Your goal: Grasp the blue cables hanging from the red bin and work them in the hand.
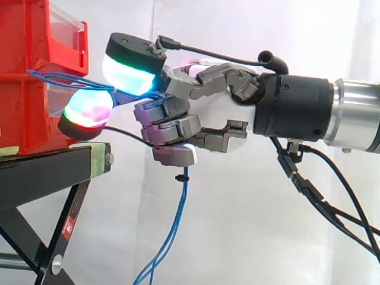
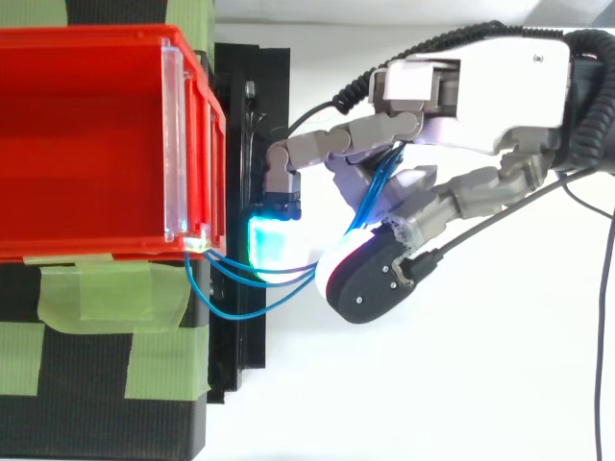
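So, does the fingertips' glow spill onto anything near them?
Top view: yes, the cyan pad lights the red bin's near corner greenish. Side view: the hand's pads tint the bin's clear front faintly green; the blue cables hang evenly lit.

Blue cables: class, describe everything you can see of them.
The blue cables are thin, glossy, plastic-looking strands. They leave the front corner of the red bin in loose loops, run into the hand, whose curled fingers close round them, then hang slack below it. A small black tie sits on them just under the hand.
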Tool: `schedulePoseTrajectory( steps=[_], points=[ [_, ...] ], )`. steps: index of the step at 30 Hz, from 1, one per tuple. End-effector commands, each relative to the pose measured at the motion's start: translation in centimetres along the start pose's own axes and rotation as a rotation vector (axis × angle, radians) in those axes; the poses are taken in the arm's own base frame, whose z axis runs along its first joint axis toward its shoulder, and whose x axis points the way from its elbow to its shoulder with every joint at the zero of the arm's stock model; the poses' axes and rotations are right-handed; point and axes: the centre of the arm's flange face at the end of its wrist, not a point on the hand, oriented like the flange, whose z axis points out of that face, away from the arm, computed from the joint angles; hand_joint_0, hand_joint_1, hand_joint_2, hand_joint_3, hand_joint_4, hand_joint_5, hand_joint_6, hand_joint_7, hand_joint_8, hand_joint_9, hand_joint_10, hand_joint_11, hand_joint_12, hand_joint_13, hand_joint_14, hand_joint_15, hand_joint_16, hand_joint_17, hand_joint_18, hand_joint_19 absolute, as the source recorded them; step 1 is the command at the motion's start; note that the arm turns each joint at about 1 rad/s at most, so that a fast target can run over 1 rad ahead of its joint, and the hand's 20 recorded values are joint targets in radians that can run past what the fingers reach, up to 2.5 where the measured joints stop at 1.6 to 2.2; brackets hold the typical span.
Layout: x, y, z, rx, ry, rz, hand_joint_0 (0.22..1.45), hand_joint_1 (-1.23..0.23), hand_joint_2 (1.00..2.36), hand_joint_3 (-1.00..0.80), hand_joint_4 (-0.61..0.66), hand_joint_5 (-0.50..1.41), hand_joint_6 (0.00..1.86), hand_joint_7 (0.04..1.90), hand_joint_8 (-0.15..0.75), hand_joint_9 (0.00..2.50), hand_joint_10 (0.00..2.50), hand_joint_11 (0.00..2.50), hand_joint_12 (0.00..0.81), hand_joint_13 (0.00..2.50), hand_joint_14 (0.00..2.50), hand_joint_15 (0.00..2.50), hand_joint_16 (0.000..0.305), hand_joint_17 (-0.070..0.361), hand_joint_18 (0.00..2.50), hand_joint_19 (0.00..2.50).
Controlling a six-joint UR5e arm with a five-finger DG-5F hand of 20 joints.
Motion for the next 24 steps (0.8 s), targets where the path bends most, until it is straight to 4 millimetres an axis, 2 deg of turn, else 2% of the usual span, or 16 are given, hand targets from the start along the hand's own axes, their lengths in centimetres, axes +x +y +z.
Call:
schedulePoseTrajectory(
  steps=[1,12,24],
  points=[
    [0.03,-0.05,-0.01,0.002,0.000,0.000,0.93,-0.64,1.01,-0.84,0.27,0.25,0.01,1.23,0.367,0.54,2.50,1.86,0.419,0.76,2.50,1.50,0.045,0.101,1.26,1.32],
    [0.04,-0.07,-0.03,0.004,0.000,0.000,0.97,-0.63,1.01,-0.79,0.28,0.28,0.01,1.25,0.362,0.56,2.50,1.84,0.413,0.78,2.50,1.50,0.044,0.099,1.29,1.33],
    [0.11,0.03,-0.02,0.003,0.002,0.003,1.05,-0.61,1.02,-0.52,0.27,0.29,0.00,1.25,0.362,0.59,2.50,1.80,0.410,0.79,2.50,1.48,0.044,0.099,1.28,1.27]
  ],
)
